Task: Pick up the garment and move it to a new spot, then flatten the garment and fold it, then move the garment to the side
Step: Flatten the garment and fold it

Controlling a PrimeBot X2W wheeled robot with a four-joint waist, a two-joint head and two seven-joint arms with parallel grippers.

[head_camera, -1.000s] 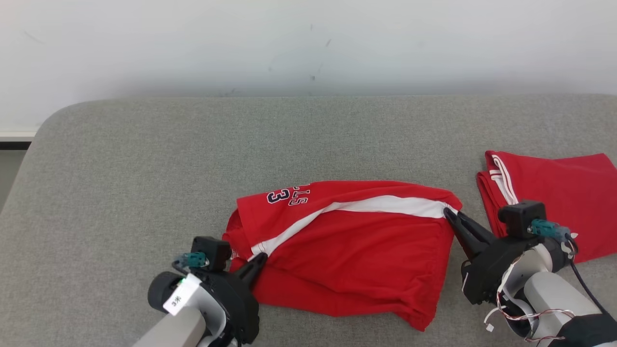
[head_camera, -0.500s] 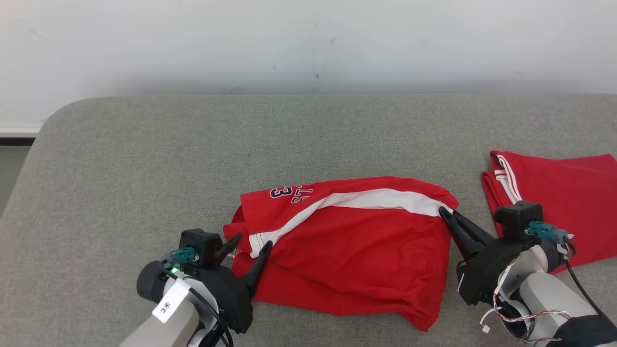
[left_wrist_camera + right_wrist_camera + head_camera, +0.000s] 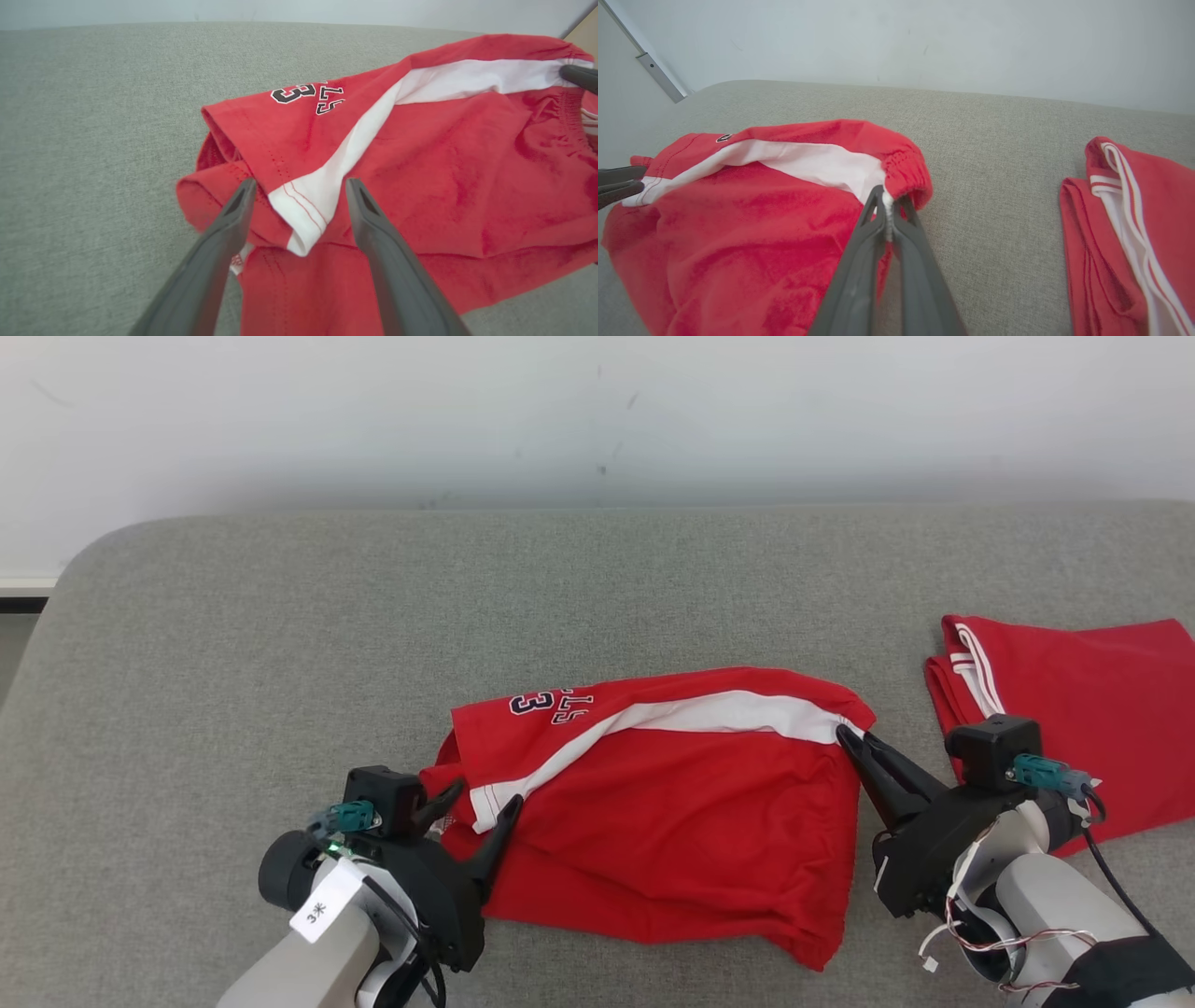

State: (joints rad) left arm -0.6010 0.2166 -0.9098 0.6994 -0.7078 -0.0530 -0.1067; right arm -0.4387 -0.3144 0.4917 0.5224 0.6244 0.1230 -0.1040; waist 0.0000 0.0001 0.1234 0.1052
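Observation:
The garment (image 3: 672,803) is a pair of red shorts with a white side stripe and dark lettering, lying rumpled on the grey padded surface. My left gripper (image 3: 485,795) stands open at its left hem. In the left wrist view the white stripe's end (image 3: 303,210) lies loose between the spread fingers of the left gripper (image 3: 301,184). My right gripper (image 3: 845,735) is shut on the garment's elastic waistband at the right end. In the right wrist view the closed tips of the right gripper (image 3: 887,196) pinch the waistband edge of the garment (image 3: 738,214).
A second red garment with white stripes (image 3: 1074,691) lies folded at the right, close behind my right wrist, and shows again as the second garment (image 3: 1125,233). The grey surface (image 3: 280,644) ends in a rounded far-left corner; a white wall (image 3: 597,411) rises behind it.
My left gripper has opened and let go of the garment's left hem, drawing back a little. The right gripper has stayed shut on the waistband. The camera has shifted slightly.

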